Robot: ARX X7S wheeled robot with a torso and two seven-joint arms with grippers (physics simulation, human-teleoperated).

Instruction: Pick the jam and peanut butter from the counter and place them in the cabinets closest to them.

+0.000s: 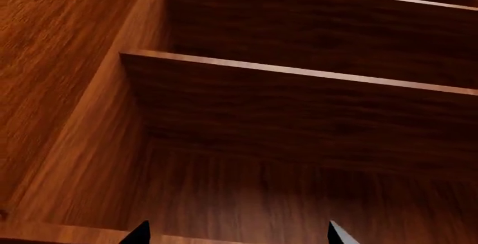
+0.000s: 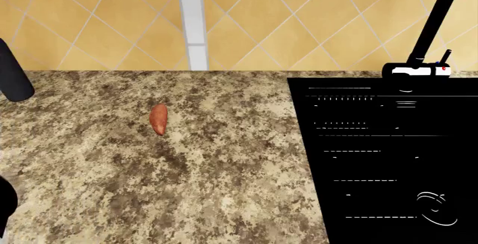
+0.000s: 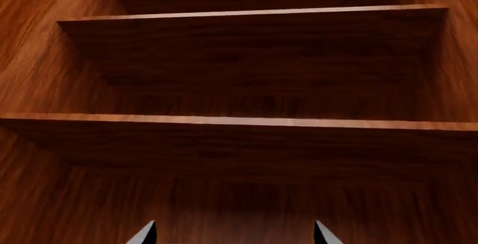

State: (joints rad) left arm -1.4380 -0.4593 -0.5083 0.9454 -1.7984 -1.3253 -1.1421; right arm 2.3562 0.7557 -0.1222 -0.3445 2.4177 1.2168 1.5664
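Jam and peanut butter appear in none of the three views, so where the two jars stand cannot be told, nor how either lies relative to the jaws. As a judgement from the task alone, small lidded jars would be stiff, smooth-sided, fairly light, and breakable if glass; a hold across the body below the lid would likely suit them best.

Going left to right: in the left wrist view, the left gripper (image 1: 237, 234) shows only two dark fingertips, spread apart with nothing between them, facing into a wooden cabinet (image 1: 89, 143) whose shelf (image 1: 299, 76) crosses from about 9 o'clock to 3 o'clock.

In the head view, the counter (image 2: 224, 188) holds a small orange-brown sweet potato (image 2: 158, 118) toward 9 o'clock of centre, a dark rounded object (image 2: 13, 76) at 9 o'clock by the edge, and a black sink (image 2: 388, 160) with its faucet (image 2: 429, 37) from 3 to 1 o'clock.

In the right wrist view, the right gripper (image 3: 233, 234) is likewise parted and empty, pointed into another cabinet with two shelves (image 3: 247, 122).
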